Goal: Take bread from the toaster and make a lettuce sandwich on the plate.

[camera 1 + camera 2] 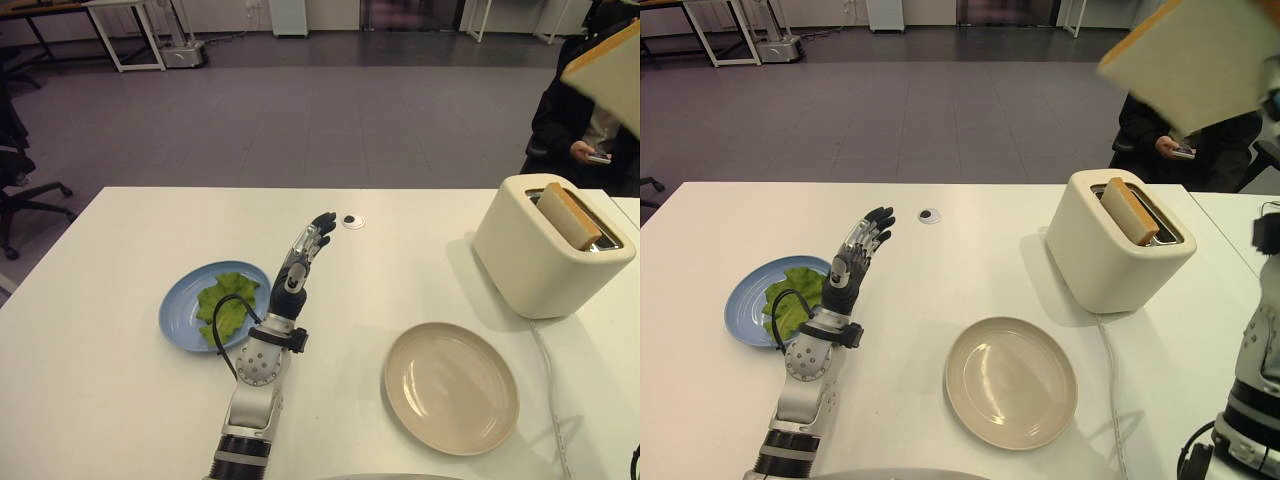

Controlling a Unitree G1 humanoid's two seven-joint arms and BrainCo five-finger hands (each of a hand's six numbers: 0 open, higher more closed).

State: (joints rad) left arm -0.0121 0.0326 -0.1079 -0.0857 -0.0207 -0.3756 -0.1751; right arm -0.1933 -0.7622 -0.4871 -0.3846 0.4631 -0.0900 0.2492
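Lettuce (225, 300) on the blue plate (175, 300) sits just left of my left hand (305, 250), which extends over the desk (100, 400), fingers stretched wide, holding nothing. Right of the hand, nearer me, the beige plate (450, 388); far right, the toaster (530, 260) with one bread slice (568, 215) in its slot. Second slice (1200, 55) aloft above it; my right hand grips it.
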